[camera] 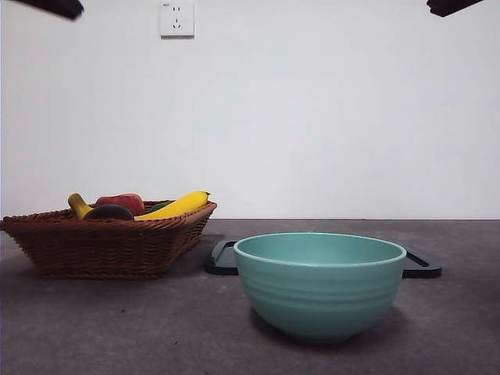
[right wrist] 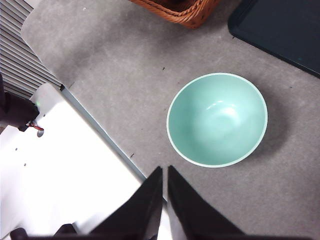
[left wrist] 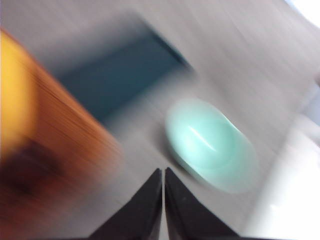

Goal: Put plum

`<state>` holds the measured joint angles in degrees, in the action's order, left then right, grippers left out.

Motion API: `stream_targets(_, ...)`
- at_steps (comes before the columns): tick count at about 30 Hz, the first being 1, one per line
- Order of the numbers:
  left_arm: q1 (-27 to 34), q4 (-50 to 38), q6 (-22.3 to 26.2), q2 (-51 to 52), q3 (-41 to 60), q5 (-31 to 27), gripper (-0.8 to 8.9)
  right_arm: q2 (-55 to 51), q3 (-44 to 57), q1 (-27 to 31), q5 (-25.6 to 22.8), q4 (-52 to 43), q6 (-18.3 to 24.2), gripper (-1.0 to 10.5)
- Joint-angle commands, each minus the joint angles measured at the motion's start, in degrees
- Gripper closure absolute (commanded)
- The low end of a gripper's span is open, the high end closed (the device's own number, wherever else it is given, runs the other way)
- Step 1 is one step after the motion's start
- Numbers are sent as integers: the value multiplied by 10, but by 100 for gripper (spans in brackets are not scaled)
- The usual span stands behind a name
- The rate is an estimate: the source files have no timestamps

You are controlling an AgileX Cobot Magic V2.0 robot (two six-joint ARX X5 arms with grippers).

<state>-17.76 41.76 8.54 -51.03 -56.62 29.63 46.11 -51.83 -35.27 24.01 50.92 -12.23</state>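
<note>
Plum (camera: 108,212) in wicker basket (camera: 101,246); teal bowl (camera: 320,285) empty.
Left gripper (left wrist: 163,172) and right gripper (right wrist: 164,171): jaws closed, holding nothing.

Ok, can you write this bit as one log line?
plum: in basket | bowl: empty | left end effector: shut | right end effector: shut

Both grippers (left wrist: 163,172) (right wrist: 164,170) raised, jaws seemingly closed.

Plum (camera: 108,212) in basket (camera: 101,244) at left, bowl (camera: 320,285) front right, tray (camera: 223,258) behind bowl
</note>
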Motion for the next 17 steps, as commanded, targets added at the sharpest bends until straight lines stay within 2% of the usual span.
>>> stream_targets(1,31,-98,6,37,-4,-54,807,2,-10,-5,0,-3,7,942)
stream_targets(5,84,-226,0,104,30,-128,807,2,-10,-5,0,-4,7,942)
stream_targets(9,129,-308,0,173,89,-206,807,2,-10,-5,0,-4,7,941)
stream_targets(13,162,-346,2,245,168,-258,807,2,-10,-5,0,-4,7,942)
stream_targets(17,183,-353,15,307,253,-272,807,2,-10,-5,0,-4,7,942)
